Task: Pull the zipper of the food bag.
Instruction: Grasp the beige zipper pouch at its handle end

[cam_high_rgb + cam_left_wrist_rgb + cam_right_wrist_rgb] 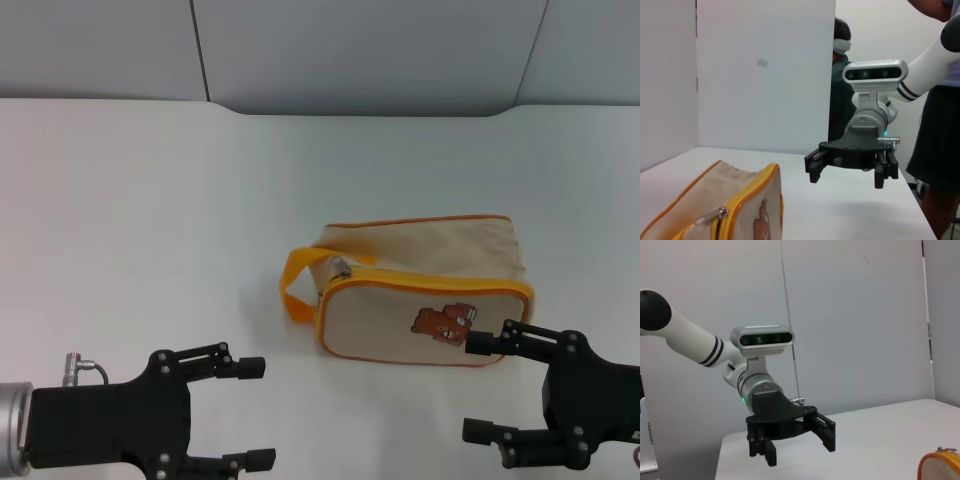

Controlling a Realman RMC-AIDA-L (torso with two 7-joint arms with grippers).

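Beige canvas with orange-yellow trim, that's the food bag (420,295), sitting on the white desk (150,200) a little right of centre, bear-printed panel facing the robot and strap loop (296,285) hanging off its left end. The zipper (425,285) runs along the top edge of that panel, and its small silver pull tab (343,268) sits at the left corner, right by the strap. The left gripper (255,414) hovers low at the near left, fingers spread wide, nothing in them, well apart from the bag. The right gripper (478,388) waits at the near right, fingers also released, upper fingertip just in front of the bear print in the head view; I can't say whether it touches. Looks like the approach stage, nothing grasped yet. To do this well, I'd judge one gripper should steady the bag body while the other pinches only that silver tab, not the wide strap beside it, then draws along the band's line so the soft pouch doesn't drag or tip.
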